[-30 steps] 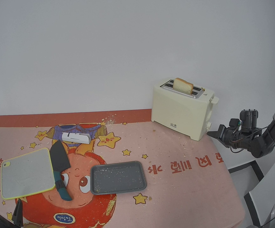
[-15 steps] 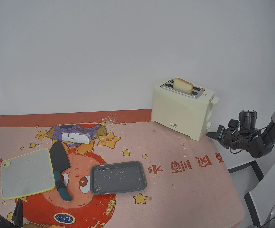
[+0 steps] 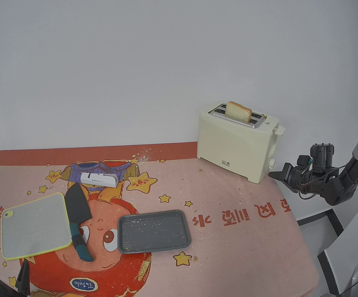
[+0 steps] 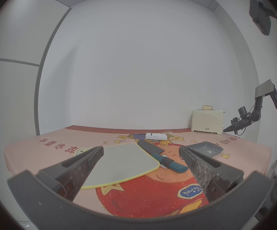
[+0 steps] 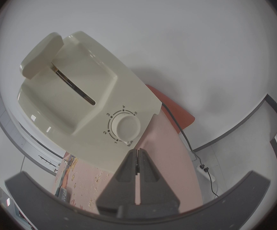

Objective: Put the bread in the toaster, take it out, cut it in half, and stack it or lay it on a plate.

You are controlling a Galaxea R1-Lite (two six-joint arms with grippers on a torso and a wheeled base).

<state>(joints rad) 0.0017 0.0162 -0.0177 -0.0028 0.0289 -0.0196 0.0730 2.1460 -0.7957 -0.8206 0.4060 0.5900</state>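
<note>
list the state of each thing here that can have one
cream two-slot toaster: lever up
tan bread slice: standing in the toaster, uncut
grey rectangular tray: crumbs only
teal-handled dark knife: lying flat
left tool: open
right tool: shut, beside the toaster

Small white box (image 3: 99, 180) on cartoon tablecloth (image 3: 236, 244), w/ crumbs (image 3: 145, 156).

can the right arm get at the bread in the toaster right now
Probably yes. The bread stands proud of the toaster with nothing over it. The right end effector, shut, sits beside the toaster's lever end, lower than the bread; it must rise and open.
</note>
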